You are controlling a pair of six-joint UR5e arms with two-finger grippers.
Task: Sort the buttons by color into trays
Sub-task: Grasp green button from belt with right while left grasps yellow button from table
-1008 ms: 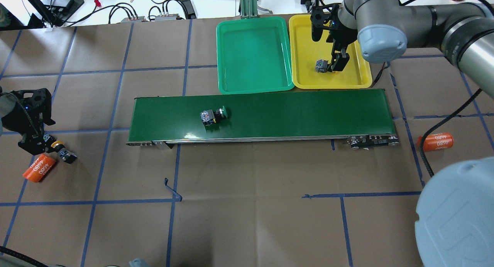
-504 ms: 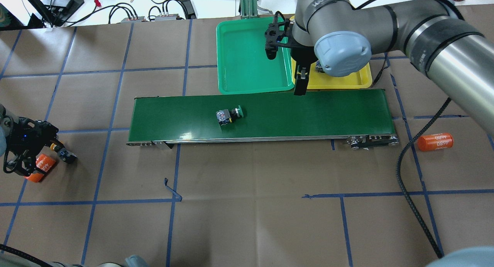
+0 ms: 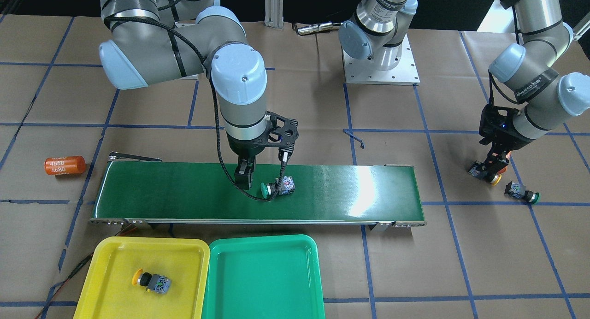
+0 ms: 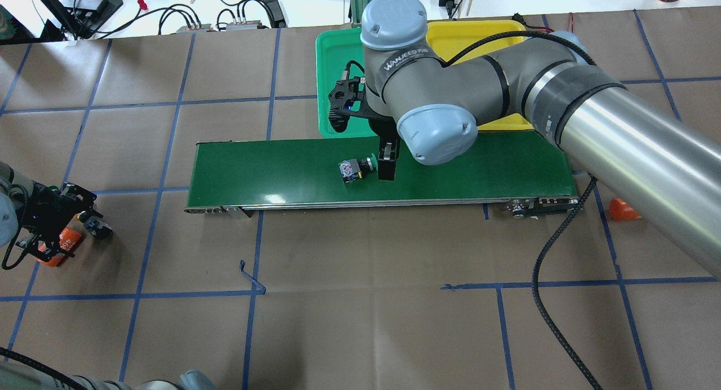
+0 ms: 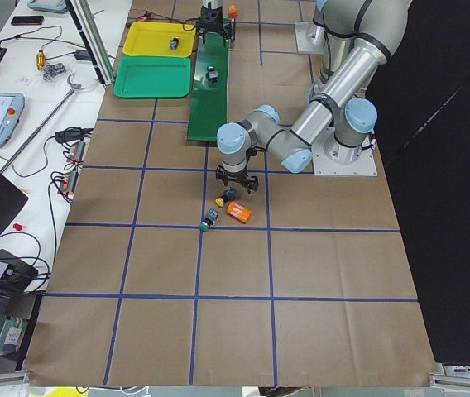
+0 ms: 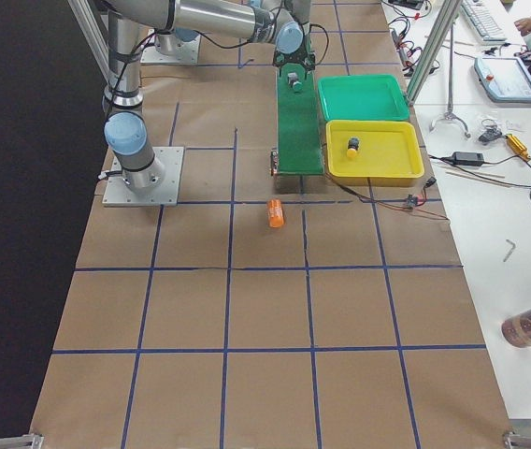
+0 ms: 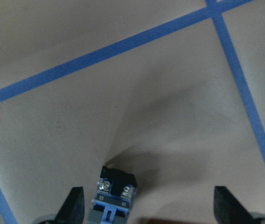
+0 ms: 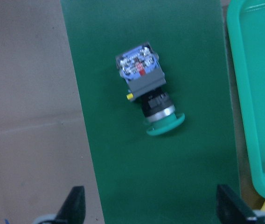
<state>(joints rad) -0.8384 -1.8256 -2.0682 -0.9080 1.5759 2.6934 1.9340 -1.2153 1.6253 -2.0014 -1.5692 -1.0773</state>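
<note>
My worktop [image 4: 360, 322] is brown paper gridded with blue tape. Beyond its far edge I see a white surface strewn with cables [image 4: 180, 15]. Well off the left end of the belt [image 4: 270, 170], the left hand [image 3: 491, 168] stands over a yellow button [image 3: 484, 174], fingers spread wide and gripping nothing. A green button [image 3: 522, 192] and an orange cylinder [image 5: 237, 213] lie just beside it. Mid-belt, a second green button [image 4: 355, 168] lies on its side. The right hand [image 4: 386, 165] is at its cap end, fingers also apart. Behind the belt I have the green tray [image 3: 262, 277], then the yellow tray [image 3: 179, 263] right against it, with a second yellow button [image 3: 151, 280] inside. Off the belt's right end lies a second cylinder [image 3: 64, 165].
</note>
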